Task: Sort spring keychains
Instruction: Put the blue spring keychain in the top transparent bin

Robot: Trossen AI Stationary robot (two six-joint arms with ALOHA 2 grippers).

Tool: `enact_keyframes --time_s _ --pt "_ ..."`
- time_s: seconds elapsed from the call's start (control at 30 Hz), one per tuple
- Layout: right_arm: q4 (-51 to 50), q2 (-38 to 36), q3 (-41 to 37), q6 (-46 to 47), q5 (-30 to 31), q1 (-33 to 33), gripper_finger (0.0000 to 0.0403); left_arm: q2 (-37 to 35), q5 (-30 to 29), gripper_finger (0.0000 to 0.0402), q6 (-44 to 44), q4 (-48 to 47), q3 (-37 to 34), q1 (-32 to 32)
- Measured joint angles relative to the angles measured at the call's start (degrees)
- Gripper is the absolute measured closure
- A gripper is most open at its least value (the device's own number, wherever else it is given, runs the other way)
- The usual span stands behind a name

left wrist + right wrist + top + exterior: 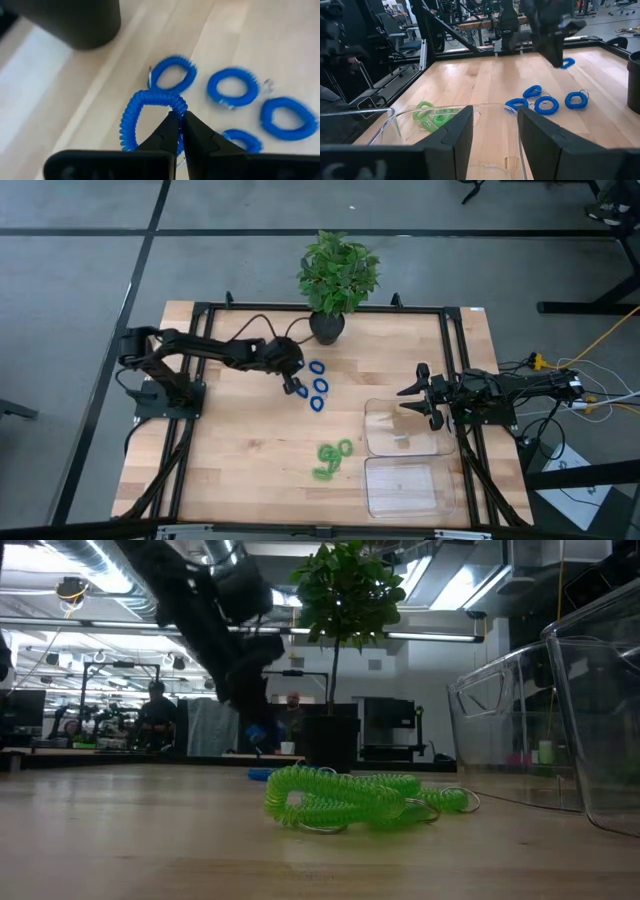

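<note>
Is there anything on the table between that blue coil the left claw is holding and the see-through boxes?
Yes, the other blue keychains. The left gripper is shut on one blue coiled plastic keychain. The other blue keychains lie just beside it; bare wood separates them from the clear plastic trays. The green keychains lie off to the side.

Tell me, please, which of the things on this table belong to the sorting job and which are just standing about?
Belonging to the job:
- bright blue coiled plastic keychains, one pinched in the left gripper
- bright green coiled plastic keychains
- two clear plastic trays
- right gripper, open over a tray

Standing about:
- green potted plant
</note>
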Motion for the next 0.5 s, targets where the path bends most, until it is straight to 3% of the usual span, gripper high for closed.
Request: enact_keyframes --time_s 0.5 --pt "0.01 -0.02 -0.01 0.00 0.00 0.00 0.0249 -13.70 -0.86 0.0392 -0.01 4.07 0.17 -2.49"
